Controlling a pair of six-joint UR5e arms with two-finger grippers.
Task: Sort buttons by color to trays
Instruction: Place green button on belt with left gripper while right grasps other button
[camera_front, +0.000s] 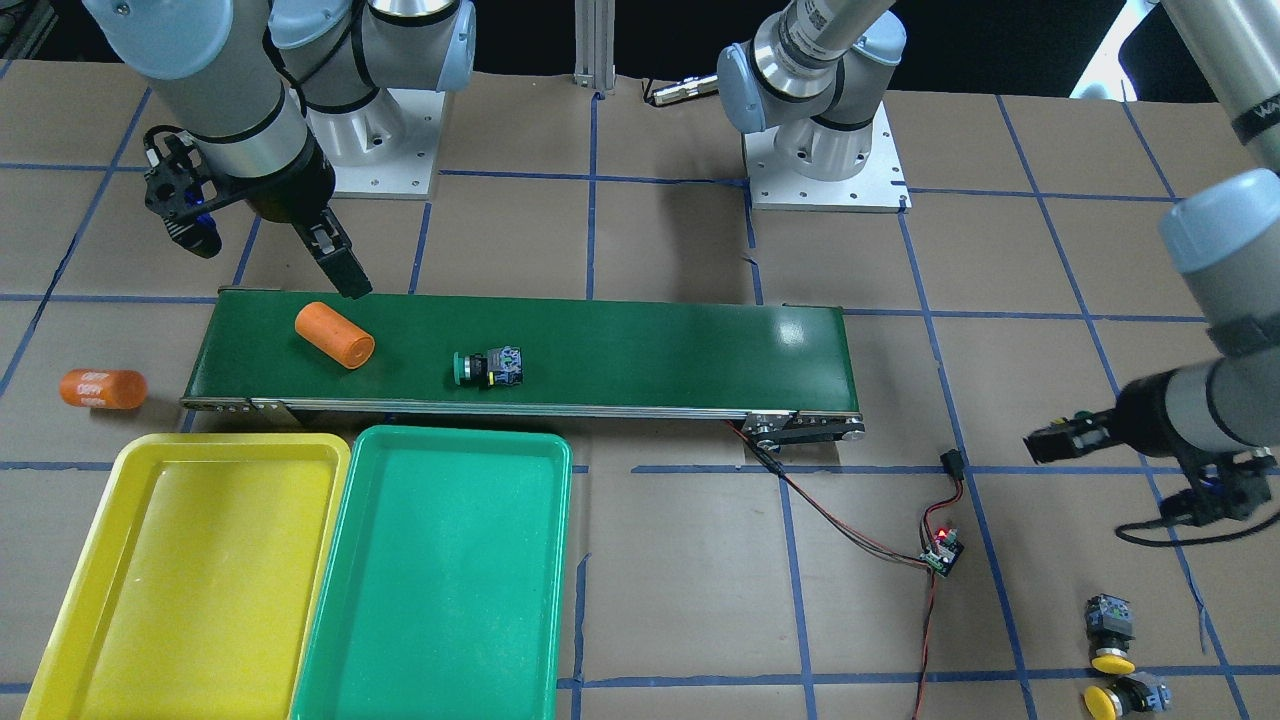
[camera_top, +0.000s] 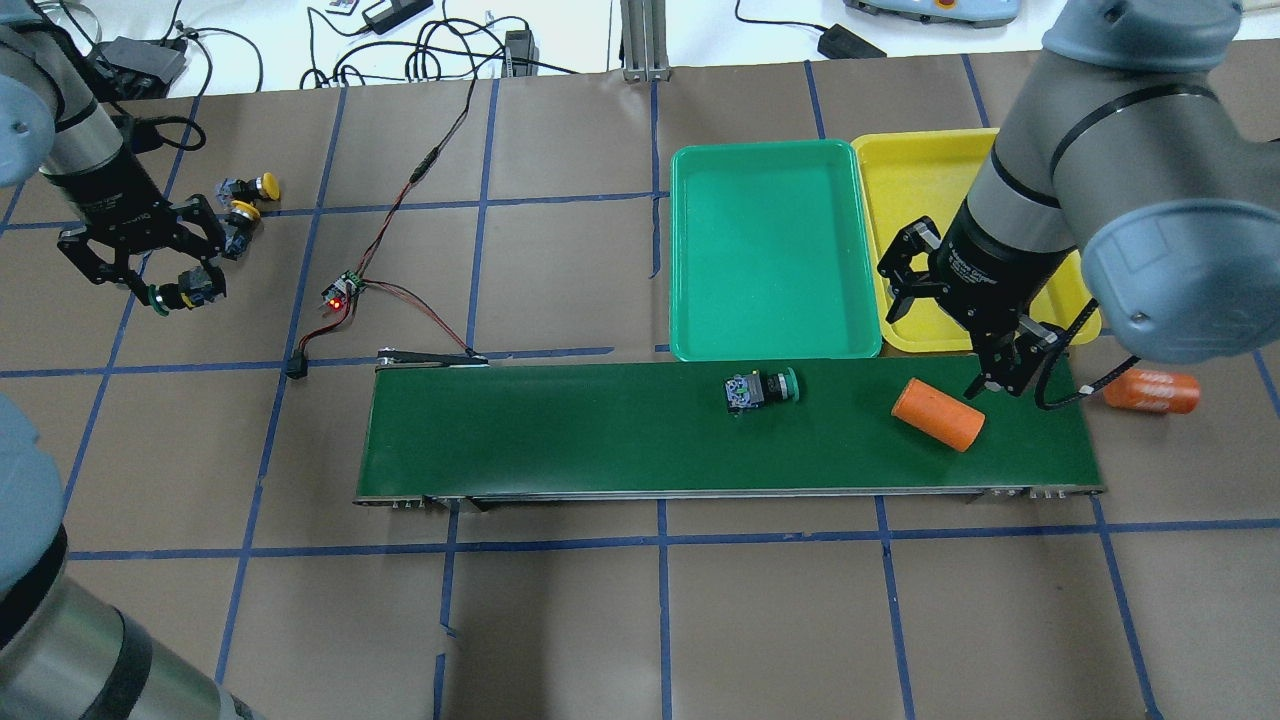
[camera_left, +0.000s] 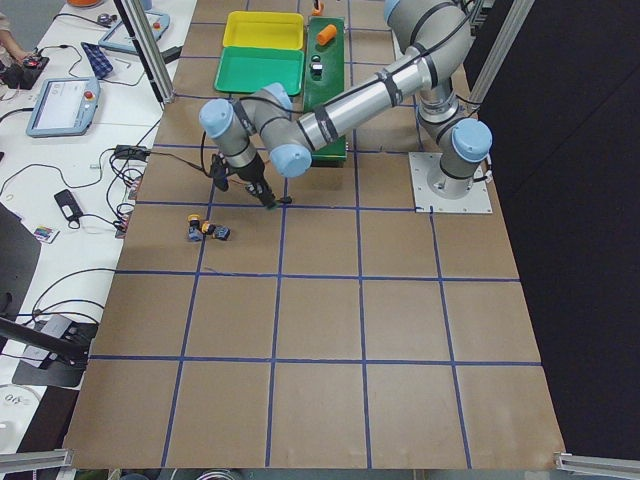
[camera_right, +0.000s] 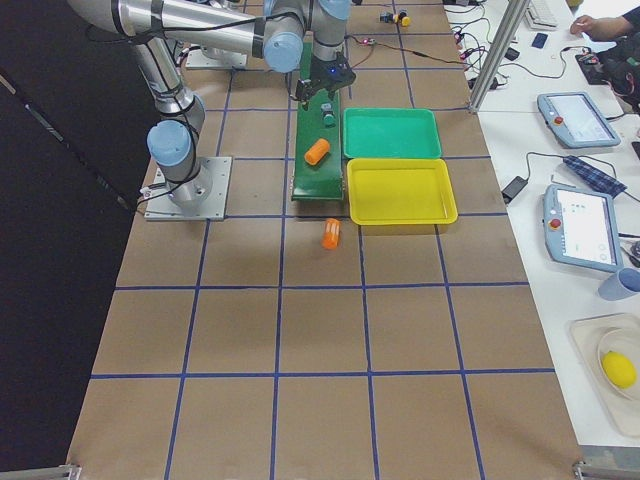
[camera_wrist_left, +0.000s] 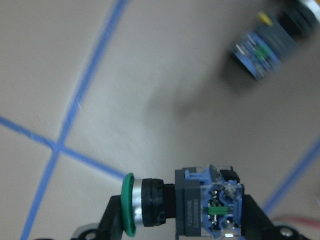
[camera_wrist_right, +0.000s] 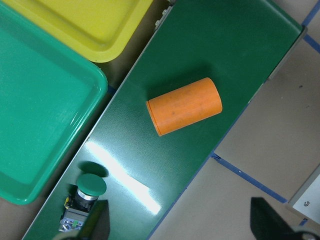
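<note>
My left gripper is shut on a green button and holds it well above the brown table, off the conveyor's end. Two yellow buttons lie on the table just beyond it. A second green button lies on its side on the dark-green belt. My right gripper hangs open over the belt's other end, with nothing between its fingers. The green tray and the yellow tray sit side by side along the belt, and both hold nothing.
One orange cylinder lies on the belt beneath my right gripper, another on the table past the belt's end. A small circuit board with a red light and its wires lies between the belt and the yellow buttons.
</note>
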